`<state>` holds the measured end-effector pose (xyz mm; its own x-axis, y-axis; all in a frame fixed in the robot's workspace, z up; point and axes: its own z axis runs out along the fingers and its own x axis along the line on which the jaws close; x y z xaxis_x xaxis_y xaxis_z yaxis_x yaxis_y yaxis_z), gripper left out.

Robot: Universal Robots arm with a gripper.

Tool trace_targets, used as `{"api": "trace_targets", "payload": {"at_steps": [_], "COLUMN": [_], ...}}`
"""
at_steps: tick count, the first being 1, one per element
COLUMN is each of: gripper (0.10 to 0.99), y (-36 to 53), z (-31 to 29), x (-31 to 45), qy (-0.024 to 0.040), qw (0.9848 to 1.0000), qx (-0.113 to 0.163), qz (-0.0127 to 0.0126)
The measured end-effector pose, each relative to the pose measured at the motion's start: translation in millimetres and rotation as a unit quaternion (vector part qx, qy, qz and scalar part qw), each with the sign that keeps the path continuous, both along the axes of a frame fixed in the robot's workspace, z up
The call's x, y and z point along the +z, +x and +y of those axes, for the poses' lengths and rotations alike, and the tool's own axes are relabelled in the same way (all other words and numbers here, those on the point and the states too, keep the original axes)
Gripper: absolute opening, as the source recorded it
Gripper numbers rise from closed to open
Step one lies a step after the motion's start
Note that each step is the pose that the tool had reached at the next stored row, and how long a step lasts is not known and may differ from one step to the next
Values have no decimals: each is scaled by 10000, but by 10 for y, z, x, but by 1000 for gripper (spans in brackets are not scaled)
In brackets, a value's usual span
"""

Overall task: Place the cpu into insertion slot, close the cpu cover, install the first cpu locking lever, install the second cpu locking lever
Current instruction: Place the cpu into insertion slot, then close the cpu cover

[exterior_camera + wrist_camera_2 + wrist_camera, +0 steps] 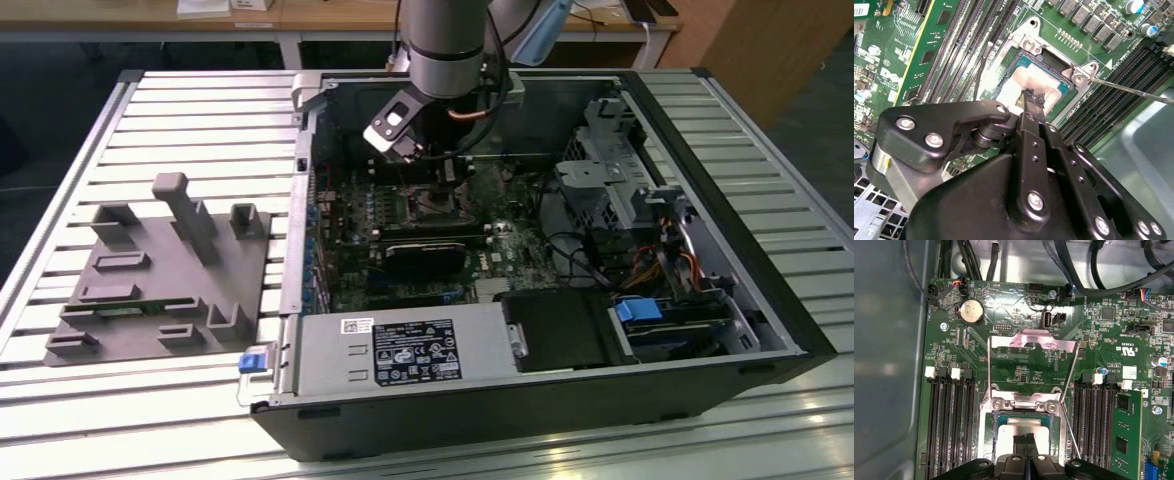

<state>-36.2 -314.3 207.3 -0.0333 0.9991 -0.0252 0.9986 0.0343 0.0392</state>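
My hand point(1030, 97) is down inside the open computer case point(534, 405), which lies on its side on the slatted desk point(200, 110), my arm point(447, 45) reaching in from above. My two fingers point(1020, 442) are pressed together with only a thin seam between them, and I grip nothing between them. In both wrist views their tips sit on the silver-grey top of the cpu point(1021, 80), near the middle of it; I cannot tell whether they press on it or only graze it.

The cpu lies flat in the insertion slot point(1030, 44), its green edge showing just inside the silvery rim. The cpu cover point(1029, 339) is swung open, standing up from its hinged edge on the side of the slot away from my fingers, so its window frames bare green board rather than the chip.

One locking lever point(982, 70) and the other locking lever point(1134, 90) both stick out as thin rods on opposite sides of the slot, neither laid over the cover.

Long black memory slots point(946, 430) run along both sides of the slot. In the exterior view a grey fixture point(160, 270) rests on the desk, well apart from the case on the exterior view's left.
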Motion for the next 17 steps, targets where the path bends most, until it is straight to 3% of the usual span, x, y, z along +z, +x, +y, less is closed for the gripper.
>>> {"api": "trace_targets", "payload": {"at_steps": [10,17], "gripper": [114,114], "y": [0,0], "z": [0,0], "x": [25,118], "qy": [0,0], "qw": [10000,10000], "qx": [0,-3], "qz": [1,0]}}
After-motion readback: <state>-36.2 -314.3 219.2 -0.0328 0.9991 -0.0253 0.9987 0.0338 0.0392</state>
